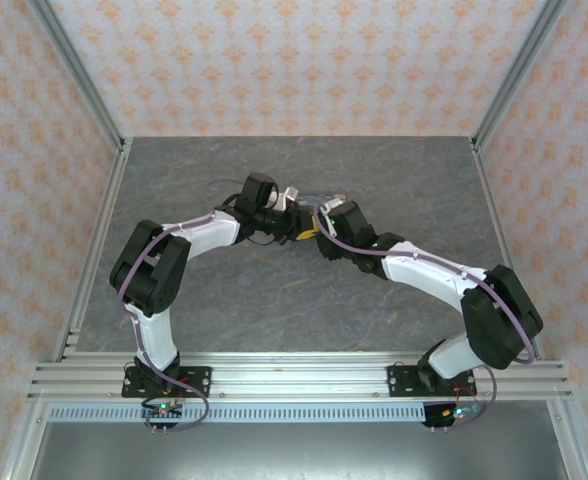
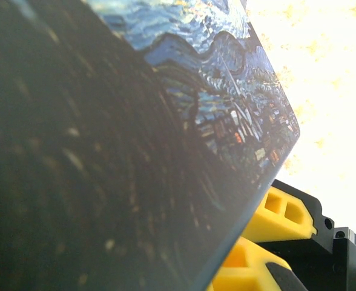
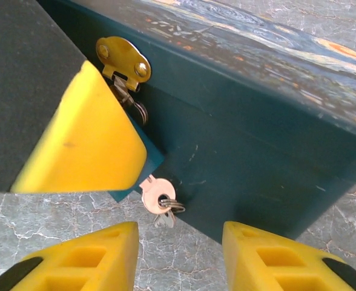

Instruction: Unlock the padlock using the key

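The padlock (image 3: 152, 160) hangs from the gold hasp (image 3: 122, 59) on the front of the dark-blue Starry Night tin (image 3: 257, 127). Just a teal corner of it peeks out from behind one yellow finger (image 3: 84, 139) of my left gripper (image 1: 292, 203), which is shut on it. The key (image 3: 156, 195) sticks out of the padlock's underside, with a small ring and a second key hanging from it. My right gripper (image 3: 178, 257) is open just short of the key, its jaws on either side and nothing between them. In the left wrist view the tin (image 2: 135, 151) blocks most of the picture.
The tin (image 1: 322, 197) sits mid-table on the grey marbled surface (image 1: 274, 300), with both arms bent in toward it. Yellow gripper fingers (image 2: 281, 212) show past the tin's edge. Metal frame posts and patterned walls enclose the table.
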Available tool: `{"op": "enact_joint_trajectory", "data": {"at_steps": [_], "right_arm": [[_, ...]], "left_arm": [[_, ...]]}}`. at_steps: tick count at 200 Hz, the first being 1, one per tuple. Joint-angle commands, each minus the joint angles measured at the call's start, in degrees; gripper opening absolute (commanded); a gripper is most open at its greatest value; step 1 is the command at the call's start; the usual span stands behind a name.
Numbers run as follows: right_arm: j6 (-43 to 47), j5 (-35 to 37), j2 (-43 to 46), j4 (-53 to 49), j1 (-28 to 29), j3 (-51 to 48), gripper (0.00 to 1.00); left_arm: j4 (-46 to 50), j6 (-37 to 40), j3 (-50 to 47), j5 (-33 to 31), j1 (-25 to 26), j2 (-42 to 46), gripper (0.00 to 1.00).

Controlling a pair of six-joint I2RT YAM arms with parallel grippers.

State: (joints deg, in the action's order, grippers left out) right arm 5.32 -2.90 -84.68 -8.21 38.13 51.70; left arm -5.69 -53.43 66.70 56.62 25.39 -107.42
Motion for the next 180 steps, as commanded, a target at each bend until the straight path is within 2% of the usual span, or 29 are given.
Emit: {"op": "enact_joint_trajectory", "data": {"at_steps": [1, 47, 97, 140, 180], "right_arm": [[1.6, 1.7, -1.6, -1.3, 0.4, 2.3, 0.39], [1.4, 1.8, -3.9, -0.2, 0.4, 3.7, 0.36], [0.4, 1.3, -6.2, 1.1, 0.4, 5.3, 0.24], [-0.1, 0.4, -6.4, 0.9, 0.3, 6.1, 0.00], [-2.0, -2.7, -5.1, 1.0, -0.5, 5.5, 0.00]], "left_arm": [[-1.2, 1.9, 2.1, 2.2, -0.4, -0.3, 0.00], [-1.2, 1.8, 2.1, 2.3, -0.3, -0.4, 0.00], [-1.6, 1.8, 1.8, 2.6, -0.3, -0.6, 0.00], [-1.4, 2.1, 1.5, 2.7, -0.1, -1.0, 0.00], [-0.8, 2.7, 1.3, 2.3, -0.1, -1.2, 0.00]]}}
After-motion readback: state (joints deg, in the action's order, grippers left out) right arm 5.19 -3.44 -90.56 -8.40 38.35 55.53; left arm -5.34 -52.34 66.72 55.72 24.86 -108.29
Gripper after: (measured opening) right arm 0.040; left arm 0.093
